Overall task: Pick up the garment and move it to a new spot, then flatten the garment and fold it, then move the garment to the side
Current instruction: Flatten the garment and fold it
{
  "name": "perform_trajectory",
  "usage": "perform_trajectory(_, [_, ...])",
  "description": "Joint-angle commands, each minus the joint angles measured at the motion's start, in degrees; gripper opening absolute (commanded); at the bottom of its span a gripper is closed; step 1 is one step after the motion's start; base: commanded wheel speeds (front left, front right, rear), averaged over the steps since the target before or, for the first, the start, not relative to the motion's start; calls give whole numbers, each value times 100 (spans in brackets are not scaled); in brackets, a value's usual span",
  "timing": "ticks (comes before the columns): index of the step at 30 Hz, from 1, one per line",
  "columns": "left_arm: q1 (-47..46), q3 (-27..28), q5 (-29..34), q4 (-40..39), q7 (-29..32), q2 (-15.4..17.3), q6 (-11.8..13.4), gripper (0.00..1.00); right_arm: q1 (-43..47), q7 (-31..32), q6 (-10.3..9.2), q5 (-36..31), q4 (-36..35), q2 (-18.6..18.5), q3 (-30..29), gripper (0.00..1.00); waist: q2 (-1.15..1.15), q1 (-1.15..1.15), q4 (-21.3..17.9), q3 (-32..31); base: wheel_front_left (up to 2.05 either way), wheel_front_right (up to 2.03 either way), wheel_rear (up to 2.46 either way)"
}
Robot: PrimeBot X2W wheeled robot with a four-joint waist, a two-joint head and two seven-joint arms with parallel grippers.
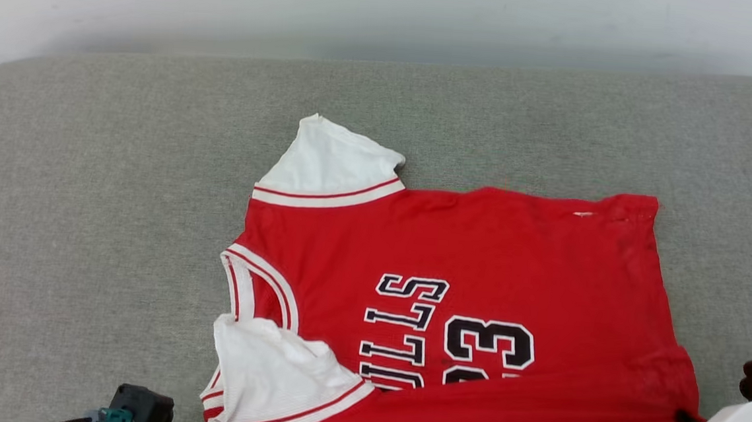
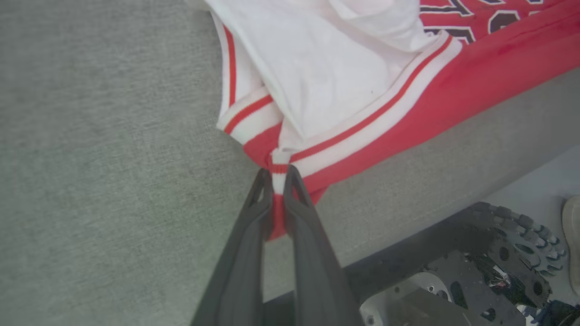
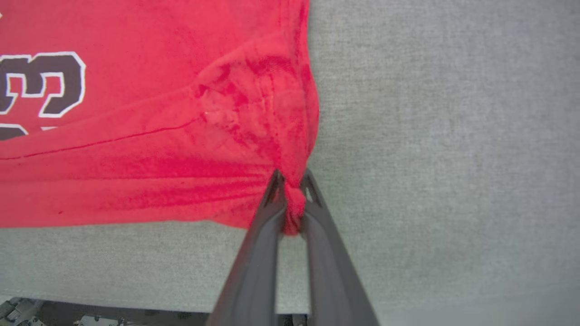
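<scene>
Grey woven upholstery [image 1: 83, 230], rounded at its far-left corner, is backed by a pale, evenly lit wall [image 1: 390, 7].

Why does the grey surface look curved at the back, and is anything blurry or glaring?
Head view: the wide lens bows the far edge of the grey surface; soft light, the garment casts hardly any shadow. Left wrist view: the left gripper looks softer than the cloth. Right wrist view: no glare, the lower right corner is hazy.
</scene>
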Motion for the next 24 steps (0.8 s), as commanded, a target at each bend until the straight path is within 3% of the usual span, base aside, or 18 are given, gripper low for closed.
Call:
perform_trajectory(1, [47,-3,9,2,-18,18,41,0,129,76,-6,-5,-41,-20,-50,0,0,0,-29,-14,0,0,0])
perform_trajectory(8, [-15,-140,-19,320,-80,-217,-95,0,334,221,-5,36,121,39,-64,0,0,0,-34,-59,0,0,0])
perform_trajectory(9, [-50,-169,2,402,-95,-250,-123,11,338,196,-5,47,189,58,-50,0,0,0,-31,-66,0,0,0])
perform_trajectory(10, [-85,-189,22,486,-110,-283,-151,44,328,136,-5,47,249,74,-39,49,0,0,-28,-73,0,0,0])
perform_trajectory(11, [-122,-192,34,551,-150,-336,-176,100,298,64,-5,34,302,95,-66,100,0,0,-25,-82,0,0,0])
perform_trajectory(15, [-222,-141,66,754,-479,-507,-291,100,157,-319,-4,-14,464,85,14,100,0,0,-8,-134,0,0,0])
perform_trajectory(21, [-367,217,257,902,-1547,-741,-306,100,-106,-1039,-4,158,213,-69,273,100,0,0,-23,-223,0,0,0])
perform_trajectory(24, [-453,433,424,956,-2179,-843,-236,100,-346,-1701,-5,138,-1,-142,391,100,0,0,-46,-265,0,0,0])
